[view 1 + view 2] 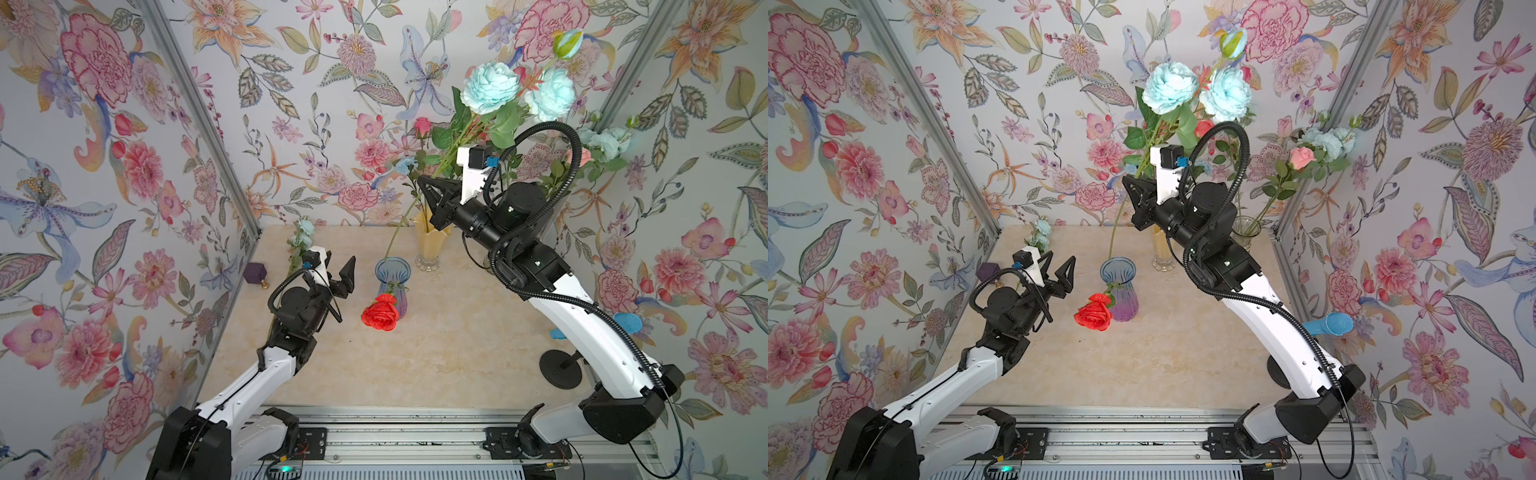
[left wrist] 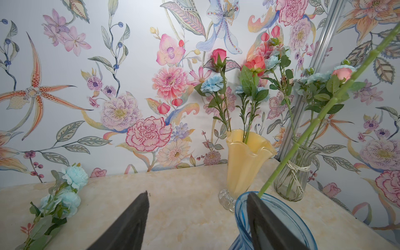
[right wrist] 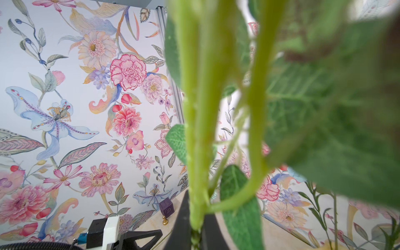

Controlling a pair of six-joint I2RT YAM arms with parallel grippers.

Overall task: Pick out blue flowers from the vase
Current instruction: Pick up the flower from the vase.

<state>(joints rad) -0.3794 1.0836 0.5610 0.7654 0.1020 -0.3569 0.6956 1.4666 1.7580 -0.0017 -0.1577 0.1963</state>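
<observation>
**While the right arm holds a blue spray aloft, the carry leftward is next**

The pull-out looks done, and both top views show it finished. The right gripper [image 1: 430, 183] [image 1: 1136, 183] is clamped on the green stem of the blue spray [image 1: 490, 87] [image 1: 1169, 87]. Its two pale blooms ride high toward the far wall, right of centre, and the stem slants down to the mouth of the blue vase [image 1: 392, 270] [image 1: 1118, 270] at mid-table. A red rose [image 1: 380, 313] droops over that vase's near side. The left gripper [image 1: 338, 266] [image 1: 1059, 266] hovers just left of the vase, jaws spread and empty. A second blue spray [image 1: 301, 237] lies on the table [image 1: 457, 353] at the far left, which reads as the drop-off spot.

From the left wrist, the stem [image 2: 324, 108] runs down to the vase rim behind one dark finger [image 2: 266, 220]. Whether its tip has cleared the glass I cannot tell from this view alone. More blue blooms [image 2: 211, 83] stand in the yellow vase [image 2: 244, 164] and the clear vase [image 2: 290, 181] at the far right.

From the right wrist, blurred stalks and leaves fill the frame, pinched between the closed fingers.

Next, I judge, comes a carry leftward, keeping clear of the rose and the waiting left arm.
</observation>
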